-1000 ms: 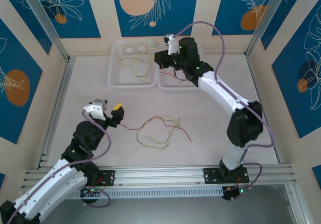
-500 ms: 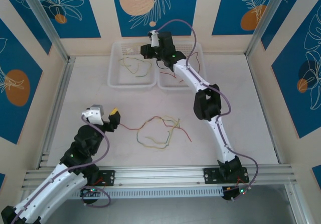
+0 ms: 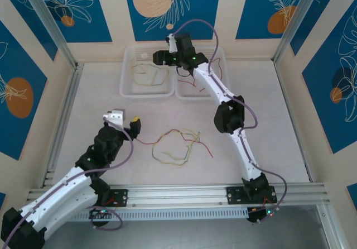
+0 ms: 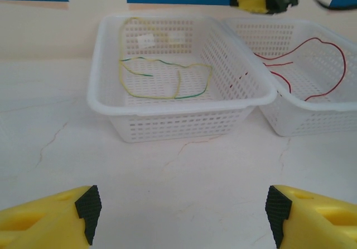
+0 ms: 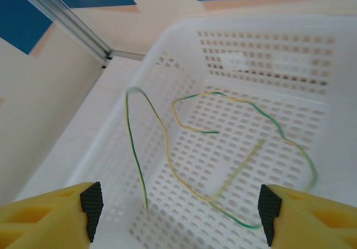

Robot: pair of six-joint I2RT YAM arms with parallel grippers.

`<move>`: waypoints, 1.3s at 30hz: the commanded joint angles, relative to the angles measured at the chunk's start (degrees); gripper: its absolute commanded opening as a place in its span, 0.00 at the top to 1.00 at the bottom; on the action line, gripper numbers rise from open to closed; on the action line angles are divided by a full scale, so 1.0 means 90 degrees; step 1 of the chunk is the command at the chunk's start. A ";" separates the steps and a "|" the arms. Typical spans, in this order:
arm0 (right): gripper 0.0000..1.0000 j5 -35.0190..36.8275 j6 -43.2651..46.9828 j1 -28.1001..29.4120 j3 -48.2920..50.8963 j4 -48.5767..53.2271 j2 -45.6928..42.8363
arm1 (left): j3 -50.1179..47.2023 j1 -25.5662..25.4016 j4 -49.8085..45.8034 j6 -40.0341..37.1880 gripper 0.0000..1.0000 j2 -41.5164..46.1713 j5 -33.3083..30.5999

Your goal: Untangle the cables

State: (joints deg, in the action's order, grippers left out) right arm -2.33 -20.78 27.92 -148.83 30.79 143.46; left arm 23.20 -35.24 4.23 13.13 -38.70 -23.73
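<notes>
Red and yellow-green tangled cables [image 3: 178,145] are seen from the top camera lying in a loose knot on the pale table [image 3: 111,92], just to the right of the left gripper [image 3: 133,125] and not touched by it. One red strand is stretched from the knot towards that gripper. The right gripper [image 3: 162,58] is held over the left basket [image 3: 127,90], well beyond the knot. A yellow-green cable [image 3: 146,73] is coiled in that basket under the gripper, and a red cable [image 3: 187,84] is laid in the right basket [image 3: 215,92] beside it.

In the left wrist view, the left gripper [image 4: 183,210] is shown with its yellow fingers [image 4: 56,221] spread wide and nothing between them. Ahead of it, the left basket [image 4: 167,120] with the yellow-green cable [image 4: 167,81] and the right basket [image 4: 312,115] with the red cable [image 4: 312,65] are seen touching side by side.

In the right wrist view, the right gripper [image 5: 178,207] is likewise spread wide and nothing is held. The left basket [image 5: 184,28] lies directly below and ahead, with the yellow-green cable [image 5: 184,129] looped across its floor. One blurred strand is raised near the basket's left wall.
</notes>
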 commanded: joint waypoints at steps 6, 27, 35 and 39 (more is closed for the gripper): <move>0.22 0.1260 0.1090 0.0331 0.5362 -0.2267 -0.4743 | 0.1261 0.0000 0.0181 -0.0462 0.17 -0.1498 0.1744; 0.16 0.0675 0.0253 -0.0168 1.3447 -0.3614 -1.1100 | 0.1654 -0.0149 0.1040 -0.0673 0.20 -0.2758 0.3355; 0.18 0.1064 0.0060 -0.0215 1.4222 -0.4295 -1.1598 | 0.1743 -0.0624 0.1068 -0.1087 0.20 -0.2616 0.3857; 0.33 0.0585 0.0075 -0.0246 1.4162 -0.4478 -1.1200 | 0.1849 -0.0684 0.1210 -0.1084 0.19 -0.2582 0.4279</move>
State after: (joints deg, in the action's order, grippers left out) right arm 5.34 -19.77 25.98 -21.17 -5.48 41.21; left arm 37.30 -40.66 11.92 4.93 -63.16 10.13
